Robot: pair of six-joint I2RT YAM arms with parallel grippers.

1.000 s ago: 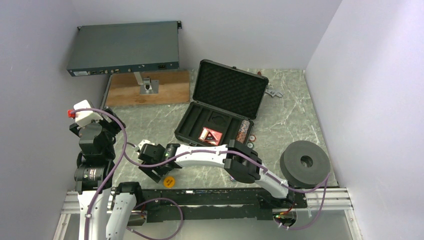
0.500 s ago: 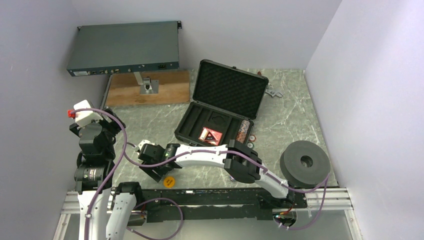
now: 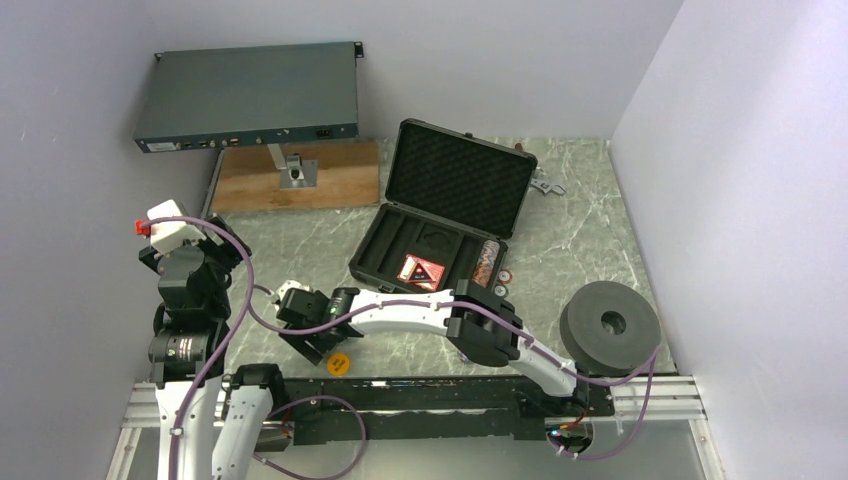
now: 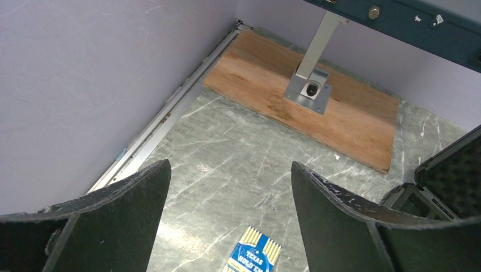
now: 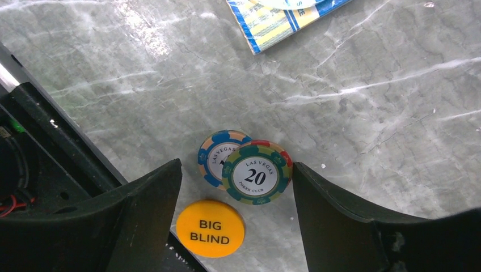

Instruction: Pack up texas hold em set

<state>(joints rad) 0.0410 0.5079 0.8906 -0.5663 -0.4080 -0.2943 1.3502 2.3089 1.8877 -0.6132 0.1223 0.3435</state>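
Top view: open black case (image 3: 437,238) sat mid-table, foam-lined lid (image 3: 461,180) tilted up at its far side. A red card deck (image 3: 420,270) and a row of chips (image 3: 487,262) lay in the tray, with loose chips (image 3: 505,279) just right of it. The right gripper (image 3: 312,338) was low at near left, with the orange disc (image 3: 338,363) just beside it. The rack box (image 3: 250,95) was at far left, over a wooden board (image 3: 295,178).

Left wrist: left gripper (image 4: 230,164) had jaws spread, nothing held, above a blue striped TEXAS pack (image 4: 252,258). The case corner was at the right edge.

Right wrist: jaws spread wide. A green 20 chip (image 5: 256,174) overlapped a blue chip (image 5: 214,156) between the fingers (image 5: 142,209). The disc, marked BIG BLIND, lay apart from the chips.
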